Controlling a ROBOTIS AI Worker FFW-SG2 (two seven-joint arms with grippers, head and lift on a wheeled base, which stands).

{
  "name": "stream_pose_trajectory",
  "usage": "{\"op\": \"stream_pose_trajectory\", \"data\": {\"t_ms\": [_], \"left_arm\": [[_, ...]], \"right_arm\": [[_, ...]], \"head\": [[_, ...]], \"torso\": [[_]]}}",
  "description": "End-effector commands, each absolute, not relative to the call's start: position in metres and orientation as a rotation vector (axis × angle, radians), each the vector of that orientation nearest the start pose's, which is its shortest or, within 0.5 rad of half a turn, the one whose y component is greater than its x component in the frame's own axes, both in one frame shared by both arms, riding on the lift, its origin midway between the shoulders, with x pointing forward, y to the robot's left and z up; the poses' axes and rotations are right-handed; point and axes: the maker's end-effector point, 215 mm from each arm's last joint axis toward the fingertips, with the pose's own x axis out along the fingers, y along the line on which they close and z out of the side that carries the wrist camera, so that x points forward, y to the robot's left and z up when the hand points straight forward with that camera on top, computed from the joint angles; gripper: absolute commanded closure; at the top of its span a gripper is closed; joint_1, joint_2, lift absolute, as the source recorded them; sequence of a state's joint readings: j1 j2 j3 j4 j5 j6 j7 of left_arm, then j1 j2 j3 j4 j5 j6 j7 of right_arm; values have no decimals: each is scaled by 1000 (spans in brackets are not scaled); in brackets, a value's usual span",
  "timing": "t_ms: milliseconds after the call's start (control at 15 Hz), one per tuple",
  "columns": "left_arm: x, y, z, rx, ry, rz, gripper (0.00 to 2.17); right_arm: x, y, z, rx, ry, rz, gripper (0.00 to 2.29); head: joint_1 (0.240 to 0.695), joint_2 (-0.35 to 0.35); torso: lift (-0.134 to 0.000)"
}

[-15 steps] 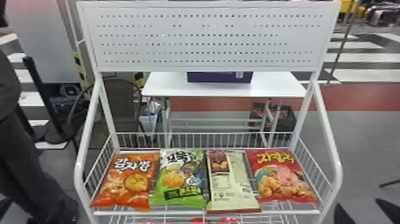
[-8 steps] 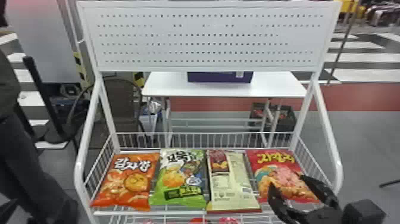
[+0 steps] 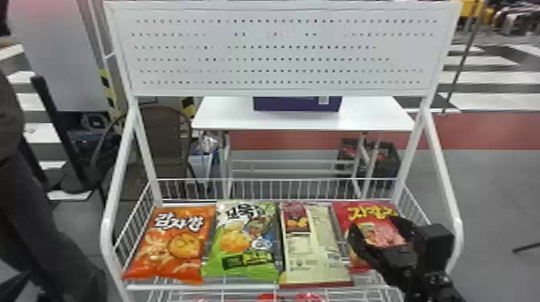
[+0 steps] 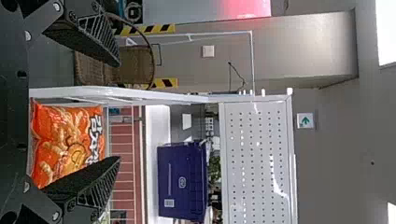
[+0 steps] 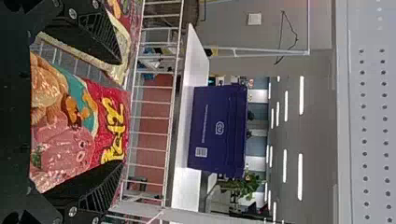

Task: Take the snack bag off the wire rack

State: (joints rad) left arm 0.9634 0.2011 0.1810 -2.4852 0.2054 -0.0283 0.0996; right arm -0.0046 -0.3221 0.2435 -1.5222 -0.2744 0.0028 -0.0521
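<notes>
The right gripper point(image 3: 373, 225) is black, with two flat fingers that taper towards the tips. In the right wrist view their sides point(image 5: 97, 31) are cut into slanting ribs, like a small lattice, and bright round screw heads point(image 5: 72, 13) sit at their bases. In the head view a square-edged black block point(image 3: 436, 239) stands by this gripper, and the forearm point(image 3: 437, 285) is black too, built of small jointed pieces.

The left gripper point(image 3: 18, 283) is black as well. The left wrist view shows the same ribbed wedge fingers point(image 4: 100, 189), with a rough, grainy surface on the pads, dark grey link plates point(image 4: 42, 19) with silvery screws, and a near-black housing point(image 4: 13, 116) marked by small round holes.
</notes>
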Motion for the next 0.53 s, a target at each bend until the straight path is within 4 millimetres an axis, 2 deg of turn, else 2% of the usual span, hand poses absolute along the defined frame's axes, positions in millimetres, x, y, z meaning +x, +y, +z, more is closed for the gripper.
{"op": "stream_pose_trajectory", "data": {"t_ms": [0, 133, 467], "left_arm": [[338, 298, -250, 59, 3, 46, 194], [339, 298, -251, 59, 3, 47, 194], [340, 299, -251, 61, 3, 46, 194]], "right_arm": [[589, -229, -404, -65, 152, 150, 147], [591, -237, -415, -68, 186, 136, 147], [587, -240, -437, -73, 259, 131, 221]], "head": [[499, 0], [499, 0], [499, 0]], "torso": [[0], [0], [0]]}}
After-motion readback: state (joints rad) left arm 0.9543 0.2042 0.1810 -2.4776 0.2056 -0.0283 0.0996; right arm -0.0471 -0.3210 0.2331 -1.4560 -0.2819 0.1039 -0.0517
